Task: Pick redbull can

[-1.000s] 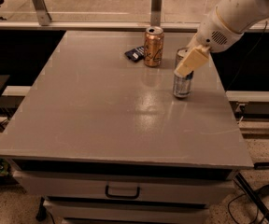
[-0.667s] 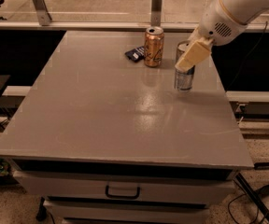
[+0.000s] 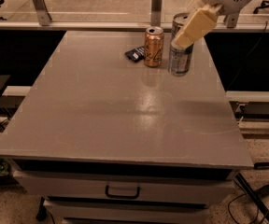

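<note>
The redbull can (image 3: 180, 62) is a slim silver can with blue patches, at the back right of the grey table (image 3: 125, 111). My gripper (image 3: 181, 40) comes down from the upper right and is shut on the can. One cream finger (image 3: 195, 24) crosses the can's front; the other finger is hidden behind it. The can appears raised a little off the tabletop, upright, just right of the gold-orange can (image 3: 153, 46).
A small dark packet (image 3: 135, 54) lies left of the gold-orange can. A rail with metal posts (image 3: 157, 3) runs behind the table. The table's right edge is close to the can. A drawer handle (image 3: 123, 190) is at the front.
The gripper has risen with the redbull can in it; the can now sits higher in view and level with the gold-orange can. The gold-orange can and the packet have not moved.
</note>
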Controlling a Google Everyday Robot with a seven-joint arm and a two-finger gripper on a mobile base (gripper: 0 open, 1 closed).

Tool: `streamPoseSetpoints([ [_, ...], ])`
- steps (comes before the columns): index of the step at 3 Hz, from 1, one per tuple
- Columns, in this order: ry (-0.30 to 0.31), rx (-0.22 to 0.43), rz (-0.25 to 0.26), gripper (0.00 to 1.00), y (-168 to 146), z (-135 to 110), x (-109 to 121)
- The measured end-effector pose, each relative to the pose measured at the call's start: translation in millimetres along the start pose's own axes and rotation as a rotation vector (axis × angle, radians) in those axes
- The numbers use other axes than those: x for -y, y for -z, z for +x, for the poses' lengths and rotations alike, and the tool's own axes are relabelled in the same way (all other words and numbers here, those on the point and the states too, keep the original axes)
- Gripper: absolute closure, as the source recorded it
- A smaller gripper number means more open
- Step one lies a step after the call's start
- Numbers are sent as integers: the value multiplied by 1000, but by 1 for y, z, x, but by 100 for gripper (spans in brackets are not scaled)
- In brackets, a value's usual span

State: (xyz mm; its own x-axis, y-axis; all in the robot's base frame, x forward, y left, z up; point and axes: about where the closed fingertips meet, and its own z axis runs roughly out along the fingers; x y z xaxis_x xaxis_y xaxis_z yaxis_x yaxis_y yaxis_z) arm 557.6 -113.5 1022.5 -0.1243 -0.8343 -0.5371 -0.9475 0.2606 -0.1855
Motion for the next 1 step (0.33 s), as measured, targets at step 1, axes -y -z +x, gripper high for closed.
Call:
streamPoseSetpoints([
  [1, 2, 4, -2, 100, 1, -2, -1],
])
